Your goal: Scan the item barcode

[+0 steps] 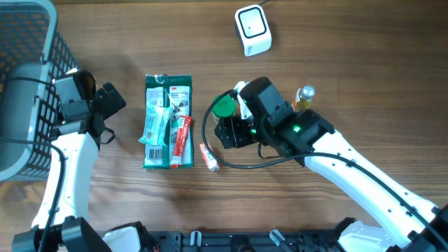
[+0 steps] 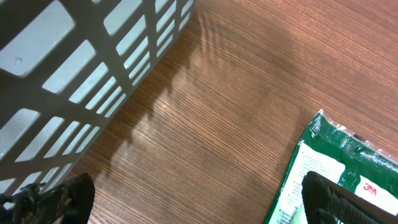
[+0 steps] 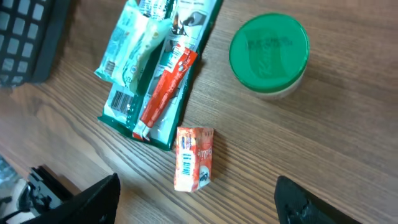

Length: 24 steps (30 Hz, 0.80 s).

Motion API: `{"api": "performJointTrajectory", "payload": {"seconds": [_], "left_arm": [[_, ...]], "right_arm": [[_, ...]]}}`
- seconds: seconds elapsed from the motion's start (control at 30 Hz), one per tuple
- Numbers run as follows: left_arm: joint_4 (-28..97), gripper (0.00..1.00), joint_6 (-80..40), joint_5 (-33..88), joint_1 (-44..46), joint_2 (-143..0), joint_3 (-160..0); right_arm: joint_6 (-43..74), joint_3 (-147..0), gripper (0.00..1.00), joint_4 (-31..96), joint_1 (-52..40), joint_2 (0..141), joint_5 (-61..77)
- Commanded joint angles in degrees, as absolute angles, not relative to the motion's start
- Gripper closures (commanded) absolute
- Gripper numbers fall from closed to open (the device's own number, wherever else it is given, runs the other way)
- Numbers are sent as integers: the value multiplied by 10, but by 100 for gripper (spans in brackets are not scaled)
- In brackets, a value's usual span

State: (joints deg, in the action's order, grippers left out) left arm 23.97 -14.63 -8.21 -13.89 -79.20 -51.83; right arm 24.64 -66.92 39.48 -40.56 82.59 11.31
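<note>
My left jaws [image 2: 199, 208] stand spread to their widest with nothing between them, low beside the basket [image 1: 28, 84] at the left edge of the frame; I judge they wait there to keep clear. Right of them lies the green packet [image 1: 168, 122], a pale sachet [image 1: 157, 124] and a red tube [image 1: 182, 136] resting on it. The small orange carton [image 3: 194, 157], which I take for the item to scan, lies flat just beside the packet's lower right corner, barcode facing up. My right jaws [image 3: 196, 208] hang wide apart and empty above it. The green-lidded jar [image 3: 268, 53] stands near, so the free side is below. The scanner [image 1: 253, 29] sits at the top, right of centre, with bare worktop [image 1: 336, 56] beside it for the carry.
</note>
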Motion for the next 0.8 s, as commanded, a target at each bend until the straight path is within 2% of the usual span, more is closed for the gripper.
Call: {"api": "performJointTrajectory", "payload": {"seconds": [0.0,0.07,0.17,0.3,0.33,0.4,0.5,0.6,0.67,0.77], "left_arm": [[238,0,-139,-79,-141,-784,-527],[238,0,-139,-79,-141,-784,-527],[238,0,-139,-79,-141,-784,-527],[238,0,-139,-79,-141,-784,-527],[238,0,-139,-79,-141,-784,-527],[238,0,-139,-79,-141,-784,-527],[238,0,-139,-79,-141,-784,-527],[238,0,-139,-79,-141,-784,-527],[238,0,-139,-79,-141,-784,-527],[238,0,-139,-79,-141,-784,-527]], "right_arm": [[218,-727,17,442,-407,820,60],[209,-775,14,502,-407,822,32],[211,-800,0,542,-407,823,39],[215,-800,7,551,-449,870,24],[234,-800,1,549,-463,882,4],[279,-799,0,548,-517,934,-50],[285,-799,0,512,-551,996,-27],[287,-799,25,484,-552,1042,7],[287,-799,30,474,-553,1072,14],[287,-798,31,465,-557,1106,41]]}}
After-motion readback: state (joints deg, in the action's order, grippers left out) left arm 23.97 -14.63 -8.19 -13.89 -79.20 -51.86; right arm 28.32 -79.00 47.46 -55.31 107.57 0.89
